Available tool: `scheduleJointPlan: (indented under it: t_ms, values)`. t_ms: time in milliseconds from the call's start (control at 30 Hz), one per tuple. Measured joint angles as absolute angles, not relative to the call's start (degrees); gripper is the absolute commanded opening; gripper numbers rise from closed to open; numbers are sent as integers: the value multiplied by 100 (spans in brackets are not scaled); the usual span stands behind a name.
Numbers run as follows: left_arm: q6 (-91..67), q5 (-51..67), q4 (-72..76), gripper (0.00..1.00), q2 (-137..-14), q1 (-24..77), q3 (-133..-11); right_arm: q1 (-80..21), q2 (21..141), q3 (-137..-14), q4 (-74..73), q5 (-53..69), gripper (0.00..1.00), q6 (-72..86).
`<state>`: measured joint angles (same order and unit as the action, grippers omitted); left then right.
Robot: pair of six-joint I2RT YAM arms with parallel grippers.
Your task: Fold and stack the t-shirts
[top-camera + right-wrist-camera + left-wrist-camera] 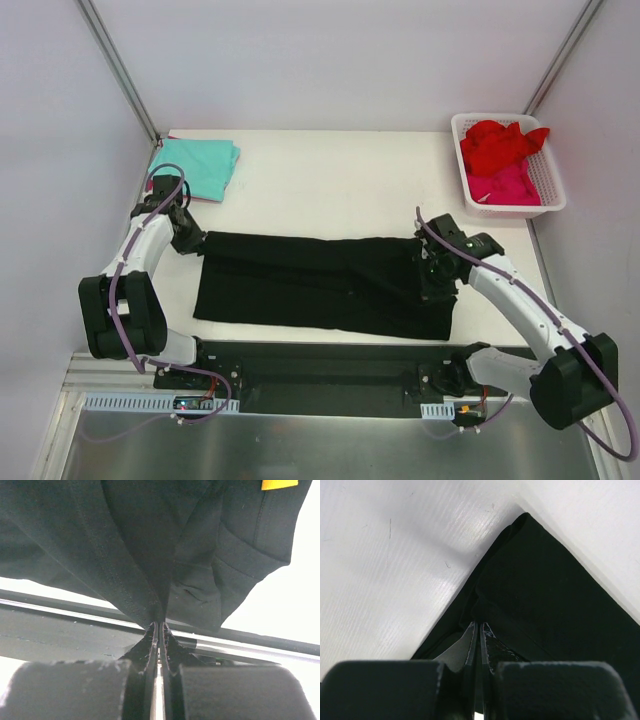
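Pinching opposite ends of the black t-shirt, both arms hold it as a long folded band on the table. The left gripper has its fingers pressed together on a bunched corner, w/ cloth fanning out ahead of the tips. The right gripper is likewise clamped on gathered layers that rise from its tips. A teal t-shirt lies folded beyond the left gripper; the red t-shirt and pink t-shirt sit in a basket beyond the right one.

Risks, as judged: each pinch looks thin, so a layer could slip out if the arms pull apart too hard. Uneven motion would prob. twist the band and spoil the fold — and slack near the right gripper might drag.
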<state>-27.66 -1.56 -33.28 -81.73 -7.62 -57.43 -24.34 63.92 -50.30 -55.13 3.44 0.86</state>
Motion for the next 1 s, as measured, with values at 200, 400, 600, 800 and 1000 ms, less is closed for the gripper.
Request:
scheduleJointPlan:
  t_ms: [200,400,600,800,1000]
  values:
    - [-2770,-86,-3326,2,-8173,-762,-5684,-2773,6884,-5028,-5537,-38,1,237]
    - [-2773,-47,-3323,4,-8173,-762,-5627,-3081,7181,-5028,-5551,-301,1,342]
    - [-2788,-16,-3330,21,-8121,-790,-5518,-3433,7662,-5028,-5590,-548,21,451]
    - [-2744,-1,-3354,99,-7889,-836,-5492,-3645,7859,-5033,-5734,-635,47,548]
    - [-2716,-3,-3527,99,-7754,-836,-5642,-3721,7896,-5190,-5892,-775,49,582]
